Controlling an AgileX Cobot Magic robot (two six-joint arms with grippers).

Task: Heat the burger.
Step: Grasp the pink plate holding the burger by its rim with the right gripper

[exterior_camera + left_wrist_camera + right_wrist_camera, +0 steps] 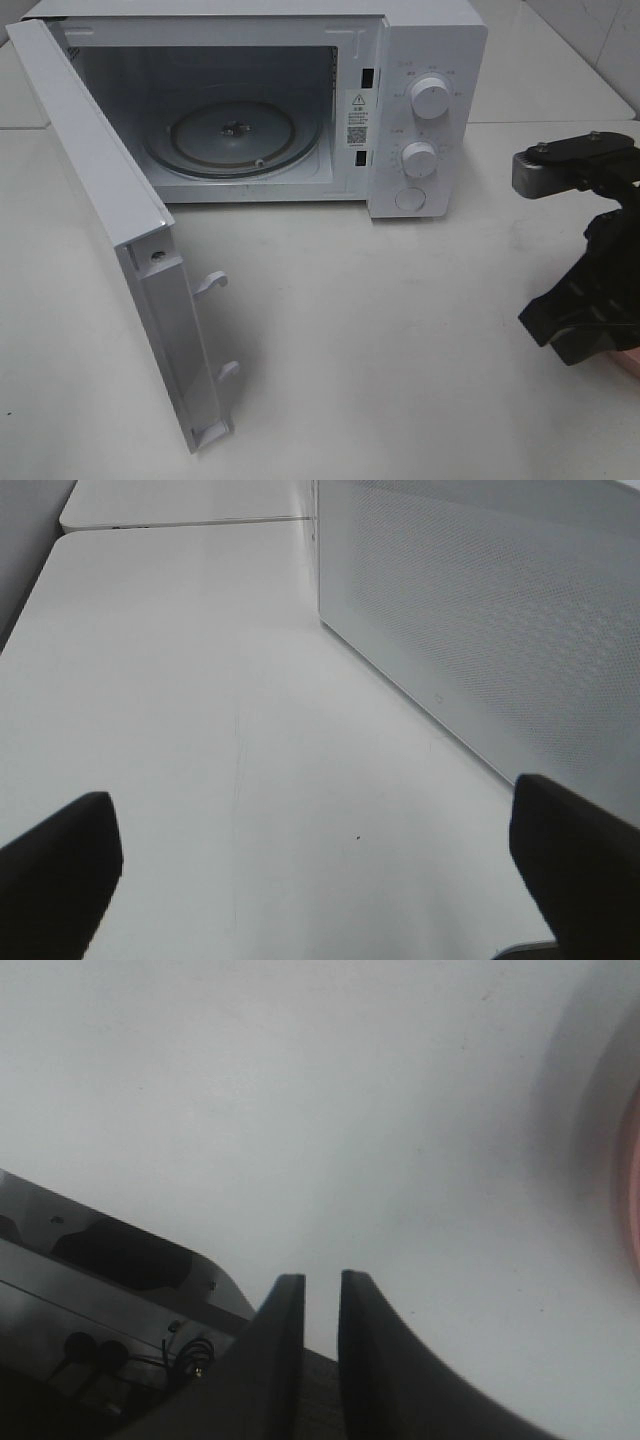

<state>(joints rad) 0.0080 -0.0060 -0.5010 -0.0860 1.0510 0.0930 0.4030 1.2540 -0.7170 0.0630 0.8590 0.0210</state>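
Observation:
The burger is out of view in every frame. My right gripper point(320, 1290) hangs over the bare white table, its two dark fingers almost touching with nothing between them. In the exterior high view it is the black body point(585, 320) at the right edge, its fingertips hidden. A pink plate edge point(632, 1190) shows blurred beside it, and also as a sliver in the exterior high view point(630, 360). My left gripper point(315, 860) is open and empty, low over the table next to the microwave door's outer face point(480, 610). It does not show in the exterior high view.
A white microwave point(420, 100) stands at the back with its door point(110, 220) swung wide open towards the front left. Its glass turntable point(232, 135) carries nothing. Two knobs point(430, 98) sit on its right panel. The white table point(380, 350) lies bare in front.

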